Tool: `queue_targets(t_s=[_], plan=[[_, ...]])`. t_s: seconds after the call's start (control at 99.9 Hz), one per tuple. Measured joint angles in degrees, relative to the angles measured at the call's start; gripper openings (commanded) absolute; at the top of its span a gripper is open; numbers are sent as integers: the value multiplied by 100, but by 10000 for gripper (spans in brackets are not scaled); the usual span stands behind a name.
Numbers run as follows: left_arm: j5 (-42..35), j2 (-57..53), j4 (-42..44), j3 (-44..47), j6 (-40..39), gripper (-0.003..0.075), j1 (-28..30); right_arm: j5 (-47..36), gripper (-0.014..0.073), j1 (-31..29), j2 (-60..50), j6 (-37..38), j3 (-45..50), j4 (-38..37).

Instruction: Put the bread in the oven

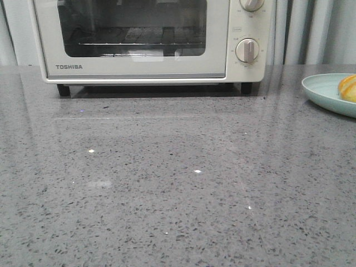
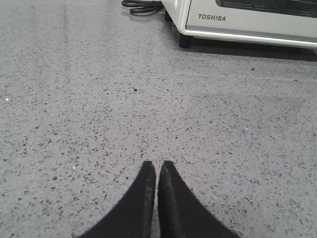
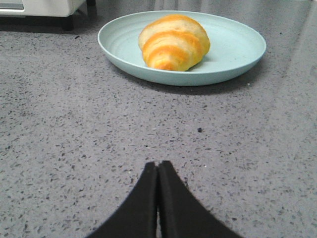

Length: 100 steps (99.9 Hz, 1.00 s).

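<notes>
Basically nothing's done yet. The bread (image 3: 173,42) sits on the green plate (image 3: 237,49), well ahead of the right fingers (image 3: 158,171), which are pressed together and empty. Left fingers (image 2: 156,171) likewise closed on nothing, hovering over bare desk (image 2: 74,124). The oven (image 1: 139,39) door looks closed, so opening, grabbing and loading all remain.

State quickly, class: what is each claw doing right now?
Left claw: closed, holding nothing, above the speckled grey countertop.
Right claw: closed, holding nothing.
</notes>
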Motion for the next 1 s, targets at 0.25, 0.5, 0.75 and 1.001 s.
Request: queue_targets(t_s=[0.25, 0.5, 0.75, 1.001], plan=[[0, 0, 0, 0, 0, -21, 0, 0, -48, 0, 0, 0, 0, 0], [0, 0, 0, 0, 0, -21, 0, 14, -48, 0, 0, -12, 0, 0], [0, 0, 0, 0, 0, -21, 0, 40, -48, 0, 0, -12, 0, -65], [-687, 0, -1534, 0, 0, -21, 0, -398, -48, -10, 0, -12, 0, -1718]])
